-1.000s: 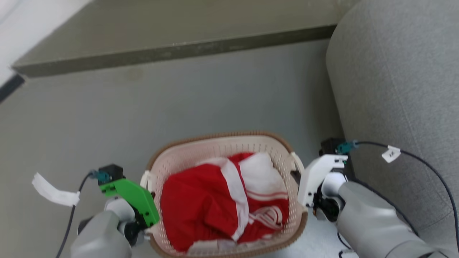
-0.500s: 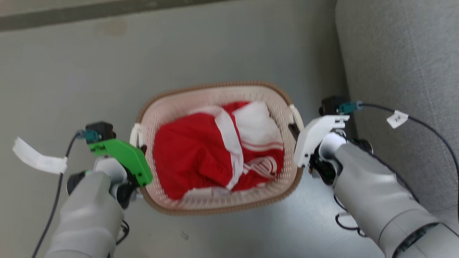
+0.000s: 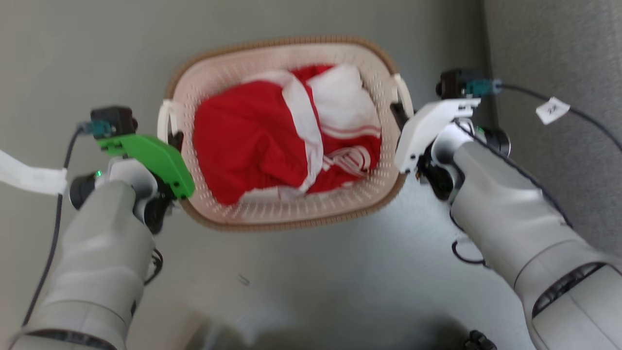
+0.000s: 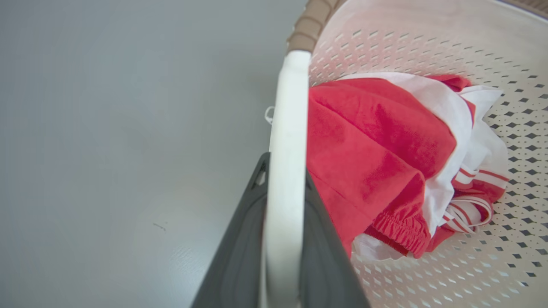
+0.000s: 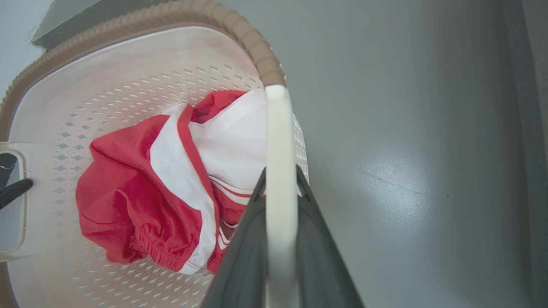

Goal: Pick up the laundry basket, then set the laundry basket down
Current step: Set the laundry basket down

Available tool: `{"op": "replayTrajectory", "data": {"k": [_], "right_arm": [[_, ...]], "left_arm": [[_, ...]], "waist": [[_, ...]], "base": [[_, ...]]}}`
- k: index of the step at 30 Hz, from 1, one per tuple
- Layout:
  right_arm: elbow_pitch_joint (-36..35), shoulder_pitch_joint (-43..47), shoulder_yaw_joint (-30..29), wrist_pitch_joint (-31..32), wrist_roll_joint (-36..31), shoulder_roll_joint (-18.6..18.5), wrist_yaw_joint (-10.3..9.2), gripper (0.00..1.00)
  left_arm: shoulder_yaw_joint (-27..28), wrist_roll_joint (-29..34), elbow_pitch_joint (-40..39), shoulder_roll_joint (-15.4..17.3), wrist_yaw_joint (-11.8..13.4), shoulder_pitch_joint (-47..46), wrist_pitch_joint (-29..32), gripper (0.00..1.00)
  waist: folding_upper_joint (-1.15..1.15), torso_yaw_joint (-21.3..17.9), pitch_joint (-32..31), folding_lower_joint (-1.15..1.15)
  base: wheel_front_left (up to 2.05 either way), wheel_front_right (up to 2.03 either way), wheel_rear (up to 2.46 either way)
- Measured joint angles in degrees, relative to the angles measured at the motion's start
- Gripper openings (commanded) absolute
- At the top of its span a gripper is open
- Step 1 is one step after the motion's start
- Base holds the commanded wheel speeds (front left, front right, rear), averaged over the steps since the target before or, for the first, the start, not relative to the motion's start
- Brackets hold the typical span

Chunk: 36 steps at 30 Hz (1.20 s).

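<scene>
Two claws flank the laundry basket (image 3: 291, 221) in head view: left claw (image 3: 174, 142) at its left handle (image 3: 164, 116), right claw (image 3: 399, 113) at its right handle (image 3: 404, 92); the basket is perhaps clear of the floor (image 3: 311, 282). Left wrist view: dark fingers (image 4: 239, 256) pinch the left handle. Right wrist view: right handle pinched likewise, with red-and-white clothes (image 5: 141, 201) inside.

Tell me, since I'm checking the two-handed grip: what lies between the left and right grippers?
In the head view, the laundry basket with red-and-white clothes spans that stretch; left gripper and right gripper each clamp a white handle.
</scene>
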Motion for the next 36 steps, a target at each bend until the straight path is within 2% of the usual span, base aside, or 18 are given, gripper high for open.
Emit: {"op": "replayTrajectory", "data": {"k": [18,36], "right_arm": [[-0.7,-8.9,0.7,-5.3,-2.8,-0.1,-0.63,0.00],[0.6,-13.4,0.7,-8.1,-3.7,-0.1,-1.15,0.00]], "left_arm": [[0.1,0.7,-1.1,2.1,0.0,-8.6,-3.6,0.00],[0.0,1.7,-0.4,2.1,-0.1,-12.8,-6.0,0.00]], "waist": [[0.00,-0.2,12.4,0.00],[0.00,-0.2,19.2,0.00]], "base": [[0.00,0.00,0.00],[0.00,0.00,0.00]]}}
